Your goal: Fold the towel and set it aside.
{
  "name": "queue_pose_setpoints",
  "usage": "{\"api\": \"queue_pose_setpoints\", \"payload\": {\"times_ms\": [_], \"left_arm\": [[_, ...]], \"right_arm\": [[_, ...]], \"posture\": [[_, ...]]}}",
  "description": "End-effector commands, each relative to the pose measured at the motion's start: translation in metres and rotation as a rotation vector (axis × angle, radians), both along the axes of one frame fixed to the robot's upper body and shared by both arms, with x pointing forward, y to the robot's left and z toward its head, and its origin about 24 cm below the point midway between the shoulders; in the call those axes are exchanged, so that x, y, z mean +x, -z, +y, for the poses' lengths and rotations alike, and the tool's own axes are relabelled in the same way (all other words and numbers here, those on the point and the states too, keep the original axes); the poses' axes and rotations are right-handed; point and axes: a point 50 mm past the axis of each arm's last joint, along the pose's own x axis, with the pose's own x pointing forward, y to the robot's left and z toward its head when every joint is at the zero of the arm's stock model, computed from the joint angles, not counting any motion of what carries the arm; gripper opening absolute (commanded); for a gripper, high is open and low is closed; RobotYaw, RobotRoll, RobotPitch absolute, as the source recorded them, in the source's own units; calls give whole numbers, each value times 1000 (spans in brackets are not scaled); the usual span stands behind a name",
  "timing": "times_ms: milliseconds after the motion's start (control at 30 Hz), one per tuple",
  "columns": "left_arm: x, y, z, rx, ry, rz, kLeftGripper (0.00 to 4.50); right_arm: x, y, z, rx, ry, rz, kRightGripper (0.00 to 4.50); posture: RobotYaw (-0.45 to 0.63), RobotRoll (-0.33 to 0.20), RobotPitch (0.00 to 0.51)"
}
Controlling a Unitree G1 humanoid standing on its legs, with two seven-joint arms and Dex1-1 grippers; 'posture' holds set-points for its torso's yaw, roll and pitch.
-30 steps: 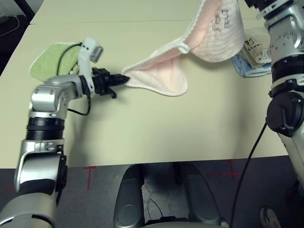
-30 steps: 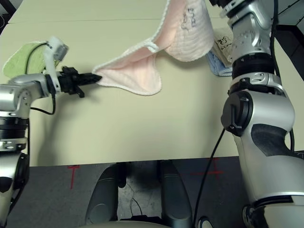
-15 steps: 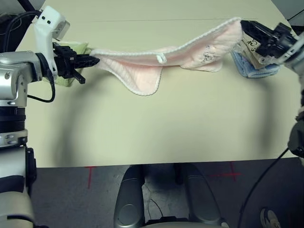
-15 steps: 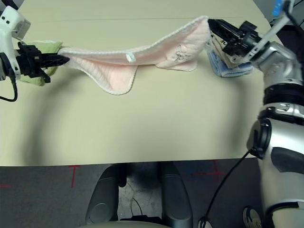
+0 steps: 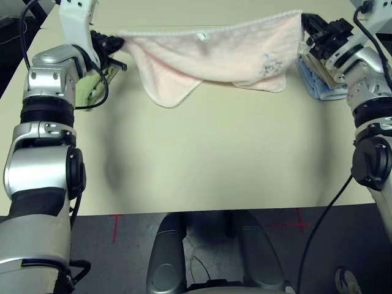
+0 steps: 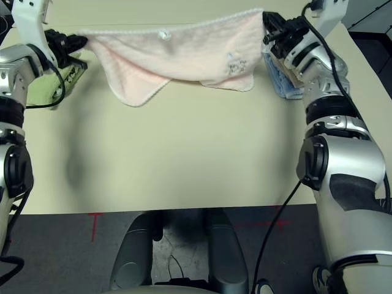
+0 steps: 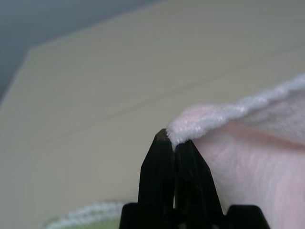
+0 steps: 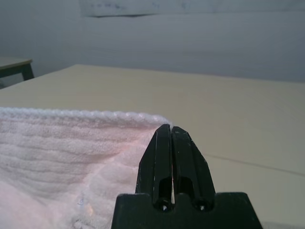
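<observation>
Inspector A: Head view. The towel (image 5: 214, 58) hangs stretched between both claws above the counter (image 5: 214, 159). Left claw (image 5: 117, 43) pinches one top corner, right claw (image 5: 306, 26) the other.

Inspector B: Left wrist view: fingers (image 7: 159, 167) clamped on the white edging. Right wrist view: fingers (image 8: 162, 157) likewise closed on the hem, cloth hanging beside them.

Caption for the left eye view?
Both grippers, left and right, hold the towel stretched above the table.
</observation>
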Motion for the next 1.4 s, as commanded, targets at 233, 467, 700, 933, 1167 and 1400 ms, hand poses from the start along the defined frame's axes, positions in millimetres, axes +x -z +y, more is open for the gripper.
{"api": "queue_pose_setpoints", "payload": {"times_ms": [233, 467, 700, 933, 1167, 1400], "left_arm": [[-14, -43, 1, 0, -14, -302, 41], [-12, 6, 8, 124, 254, 44, 41], [-43, 53, 15, 270, 527, 389, 41], [-86, 62, 19, 326, 687, 661, 41], [-116, 63, 25, 371, 761, 885, 41], [-131, 65, 36, 428, 773, 1012, 41]], "right_arm": [[-19, -43, -29, 161, 105, -213, 0], [-13, -6, -26, 15, -129, -28, 0], [-23, 49, -35, -198, -419, 270, 0], [-37, 69, -49, -412, -506, 433, 0], [-48, 81, -59, -667, -525, 539, 0], [-52, 82, -61, -703, -567, 576, 0]], "posture": [[30, 0, 311], [33, 0, 320], [27, 0, 320], [20, 0, 319], [26, 0, 317], [27, 0, 312]]}}
